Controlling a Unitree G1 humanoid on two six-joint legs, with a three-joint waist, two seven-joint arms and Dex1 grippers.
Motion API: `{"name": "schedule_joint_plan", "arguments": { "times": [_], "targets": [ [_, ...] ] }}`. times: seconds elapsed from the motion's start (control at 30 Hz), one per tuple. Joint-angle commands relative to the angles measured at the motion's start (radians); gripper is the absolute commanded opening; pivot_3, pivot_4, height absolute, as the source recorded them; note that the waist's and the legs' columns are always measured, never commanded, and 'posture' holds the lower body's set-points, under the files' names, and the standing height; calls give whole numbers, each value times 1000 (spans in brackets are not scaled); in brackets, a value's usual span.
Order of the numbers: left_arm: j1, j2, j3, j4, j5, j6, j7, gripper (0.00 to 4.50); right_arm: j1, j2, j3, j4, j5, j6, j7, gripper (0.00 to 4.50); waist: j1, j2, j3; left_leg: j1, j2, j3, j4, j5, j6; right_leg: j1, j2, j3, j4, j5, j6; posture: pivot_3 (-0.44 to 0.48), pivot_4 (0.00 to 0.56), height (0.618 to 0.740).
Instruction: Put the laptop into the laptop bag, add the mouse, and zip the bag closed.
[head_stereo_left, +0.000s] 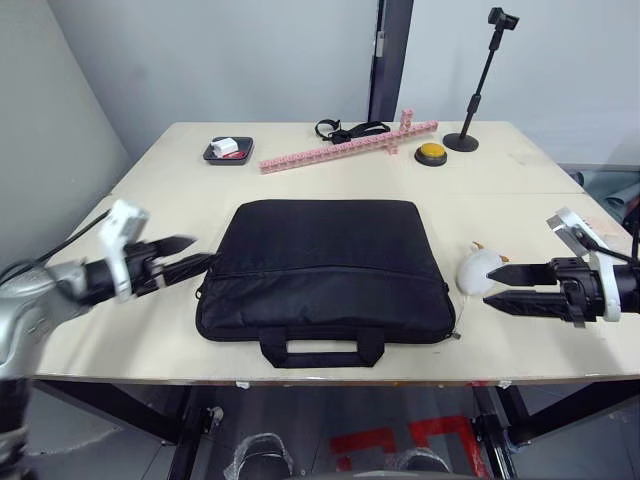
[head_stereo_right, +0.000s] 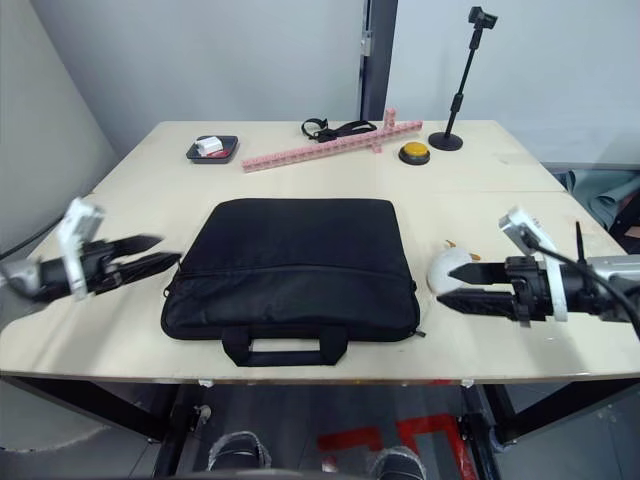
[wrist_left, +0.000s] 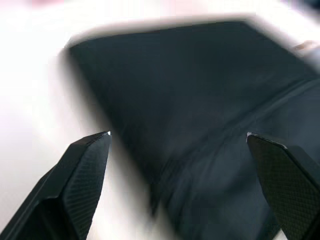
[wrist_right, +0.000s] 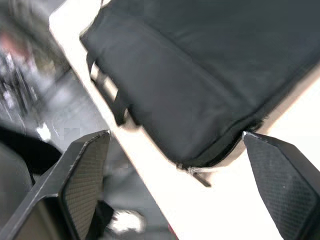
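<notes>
— Progress check: laptop bag lies flat mid-table, zipper looks closed right round to its pull at the corner. No laptop in sight; inside already, I'd guess.

— And the white lump beside the right end effector?

— Egg-shaped, not clearly the mouse; I can't tell.

— Both hands?

— Left end effector spread wide, empty, at the bag's left edge. Right one likewise agape, holding nothing. Looks nearly finished.
</notes>
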Motion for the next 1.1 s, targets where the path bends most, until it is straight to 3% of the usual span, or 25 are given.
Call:
{"name": "schedule_joint_plan", "arguments": {
  "times": [0.03, 0.33, 0.5, 0.63, 0.87, 0.93, 1.1],
  "targets": [
    [-121, -64, -141, 45, 54, -62, -37, 3362, 8, 23, -108, -72, 10, -138, 13, 4500, -9, 0, 0, 0, 0, 0, 1, 1, 1, 0, 0, 0, 1, 0, 0, 0, 150, 740],
    [-408, -307, -431, 417, 321, -338, -80, 87, 211, 46, -197, -113, -71, -301, 2, 4500, -20, -1, 0, -2, -1, 0, 1, 5, 8, 0, -1, 1, 0, 0, 0, 0, 150, 740],
    [-461, -404, -473, 597, 406, -446, -84, 35, 265, 55, -215, -90, -98, -290, -57, 4500, -17, -1, 0, -4, -1, -1, 1, 5, 8, 0, 0, 0, 0, 0, 1, 0, 150, 740],
    [-448, -407, -521, 674, 483, -493, -106, 35, 256, 79, -175, -42, -140, -281, -161, 4500, -14, -2, -1, -2, -2, 0, 1, 5, 8, 1, -1, 1, 0, 0, 1, 0, 150, 740],
    [-406, -410, -517, 675, 522, -507, -105, 35, 62, 174, -21, 115, -205, -192, -417, 4500, -21, 2, -9, 1, -2, 0, 1, 4, 6, 2, -1, 3, 0, 1, 2, 0, 150, 740],
    [-385, -406, -519, 651, 532, -510, -100, 35, -39, 247, 17, 169, -206, -145, -512, 4500, -24, 3, -10, 1, -2, 0, 0, 3, 4, 2, -1, 3, 0, 1, 3, 0, 150, 740],
    [-353, -395, -512, 594, 527, -486, -89, 35, -150, 345, 35, 213, -198, -43, -644, 4500, -17, 6, -13, 1, -2, 0, -1, 3, 5, 2, -1, 2, 0, 1, 3, 0, 150, 740]
  ]
}}
